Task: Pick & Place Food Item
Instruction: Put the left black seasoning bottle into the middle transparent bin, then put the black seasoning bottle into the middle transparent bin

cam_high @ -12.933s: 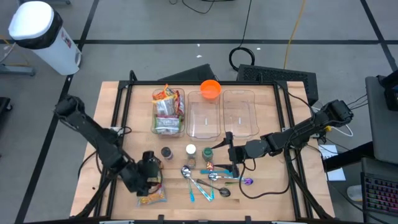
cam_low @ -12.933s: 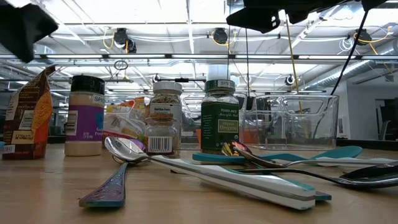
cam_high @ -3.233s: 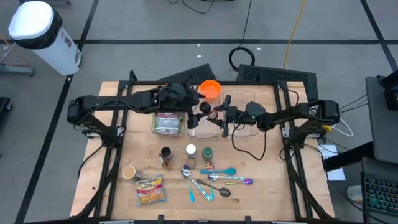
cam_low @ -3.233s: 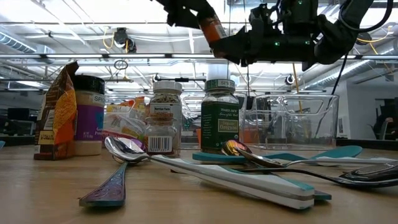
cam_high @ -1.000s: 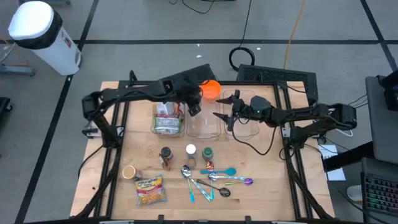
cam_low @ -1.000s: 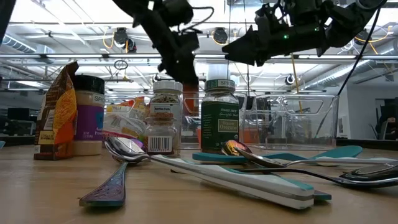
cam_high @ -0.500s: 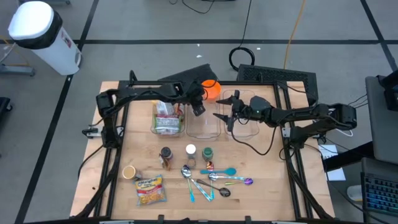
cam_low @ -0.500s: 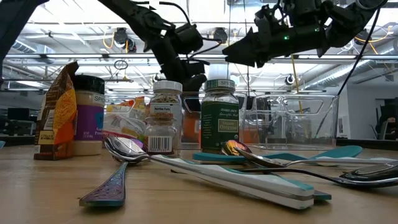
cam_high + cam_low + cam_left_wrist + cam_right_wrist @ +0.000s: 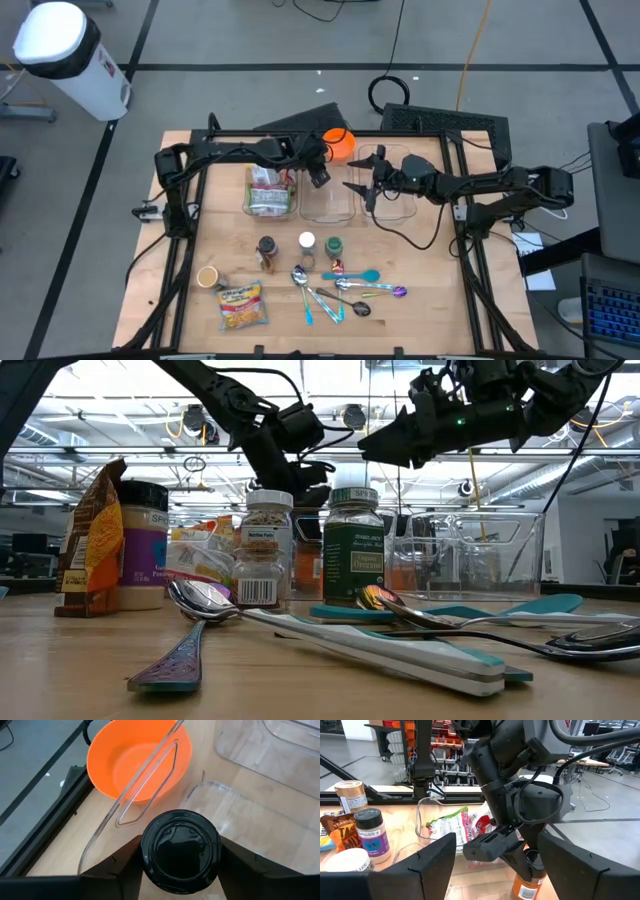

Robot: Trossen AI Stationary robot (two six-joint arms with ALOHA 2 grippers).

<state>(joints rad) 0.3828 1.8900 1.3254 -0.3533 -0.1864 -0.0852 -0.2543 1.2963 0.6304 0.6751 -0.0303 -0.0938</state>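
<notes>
A jar with a black lid [image 9: 180, 851] and an orange label [image 9: 529, 884] is held by my left gripper [image 9: 320, 175] over the middle clear bin [image 9: 330, 205], near the bin's far left corner. The jar stands upright. Whether its base touches the bin floor is hidden. My right gripper [image 9: 362, 190] is open and empty, hovering at the gap between the middle bin and the right clear bin [image 9: 392, 185], just to the right of the left gripper. My left gripper pinches the jar between its two fingers [image 9: 120, 867] at the lid and neck [image 9: 532, 862], one finger on each side. The fingers come from above, slanting down from the table's left. The jar hangs upright below them, inside the bin's outline.
The left bin [image 9: 268, 190] holds snack packets. An orange bowl [image 9: 338, 143] sits at the far edge. Three spice jars [image 9: 306, 241], several spoons [image 9: 340, 290], a chip bag [image 9: 243, 305] and a small tin [image 9: 208, 277] lie on the near half of the table.
My left gripper has moved far across the table, from by the chip bag to over the middle bin, and now has the jar between its fingers, while its arm has drawn in toward the far edge and tipped to a lower slant.
</notes>
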